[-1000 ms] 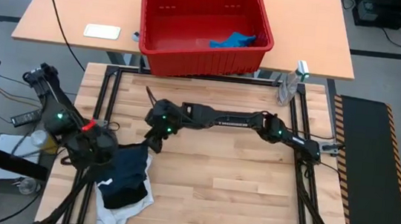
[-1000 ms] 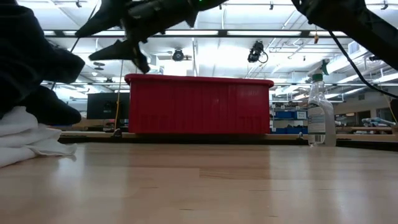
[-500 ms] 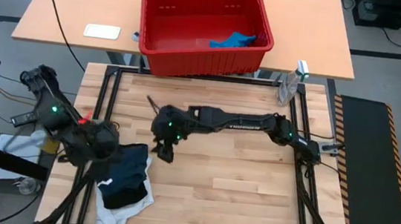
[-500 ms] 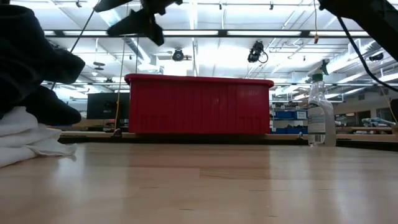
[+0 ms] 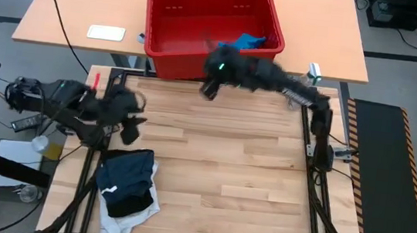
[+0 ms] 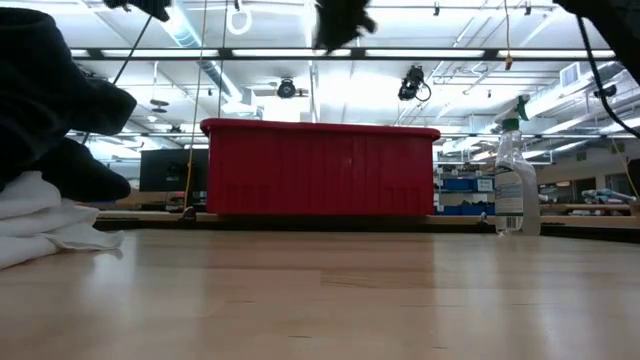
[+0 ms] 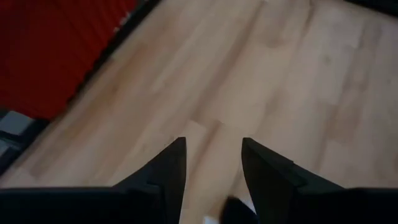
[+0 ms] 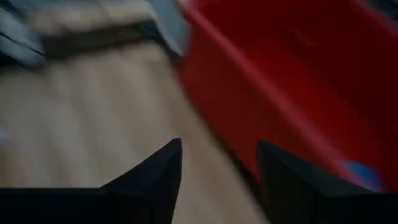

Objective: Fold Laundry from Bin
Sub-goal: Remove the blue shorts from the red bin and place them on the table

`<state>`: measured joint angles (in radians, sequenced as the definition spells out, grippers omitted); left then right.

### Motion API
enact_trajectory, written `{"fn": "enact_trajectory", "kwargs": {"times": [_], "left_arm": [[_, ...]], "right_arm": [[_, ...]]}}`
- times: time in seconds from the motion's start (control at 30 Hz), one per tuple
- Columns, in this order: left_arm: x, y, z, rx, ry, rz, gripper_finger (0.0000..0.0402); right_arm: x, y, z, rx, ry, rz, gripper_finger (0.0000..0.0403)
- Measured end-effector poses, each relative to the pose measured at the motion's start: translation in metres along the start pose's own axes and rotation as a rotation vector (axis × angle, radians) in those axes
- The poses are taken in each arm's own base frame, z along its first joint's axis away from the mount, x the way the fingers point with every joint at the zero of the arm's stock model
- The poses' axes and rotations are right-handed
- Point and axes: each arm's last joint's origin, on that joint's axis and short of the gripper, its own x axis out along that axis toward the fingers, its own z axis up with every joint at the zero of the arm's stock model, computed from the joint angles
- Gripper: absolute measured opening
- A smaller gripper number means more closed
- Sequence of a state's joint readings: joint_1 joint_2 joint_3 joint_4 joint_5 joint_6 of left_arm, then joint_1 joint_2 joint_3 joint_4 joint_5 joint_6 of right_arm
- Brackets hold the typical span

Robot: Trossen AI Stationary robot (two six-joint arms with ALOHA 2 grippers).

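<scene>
Swung up from mid-bench, right claw (image 5: 210,88) hovers spread and empty at the bin (image 5: 169,60)'s front rim; the overhead and right wrist views show the blue garment (image 5: 241,42) inside, just beyond it.

We count one red bin (image 5: 212,25), one blue garment (image 5: 243,41) inside it, one stacked pile of garments (image 5: 129,192) at lower left, one spray bottle (image 6: 514,178), two arms.

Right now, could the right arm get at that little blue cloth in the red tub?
Probably yes. The right gripper hangs open near the bin's front wall, and the blue garment lies uncovered just inside, with nothing above it.
</scene>
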<state>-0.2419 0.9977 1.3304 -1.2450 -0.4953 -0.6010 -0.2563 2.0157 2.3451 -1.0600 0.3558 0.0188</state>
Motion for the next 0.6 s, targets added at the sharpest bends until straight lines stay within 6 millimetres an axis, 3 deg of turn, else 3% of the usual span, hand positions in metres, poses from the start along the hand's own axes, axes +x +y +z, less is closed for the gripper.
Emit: {"fn": "enact_trajectory", "kwargs": {"times": [0.1,0.33,0.47,0.6], "left_arm": [[0.011,0.011,0.014,0.005,-0.024,0.030,0.0155],[0.026,0.041,0.053,0.017,-0.236,0.190,0.0155],[0.030,0.059,0.063,-0.069,-0.288,0.299,0.0155],[0.034,0.075,0.065,-0.169,-0.281,0.372,0.0155]], "right_arm": [[0.002,-0.047,-0.009,-0.079,0.105,-0.078,0.0210],[0.022,-0.154,-0.037,-0.139,0.247,-0.059,0.0230],[0.027,-0.199,-0.055,-0.218,0.310,-0.086,0.0247],[0.019,-0.235,-0.066,-0.082,0.224,0.018,0.0252]]}}
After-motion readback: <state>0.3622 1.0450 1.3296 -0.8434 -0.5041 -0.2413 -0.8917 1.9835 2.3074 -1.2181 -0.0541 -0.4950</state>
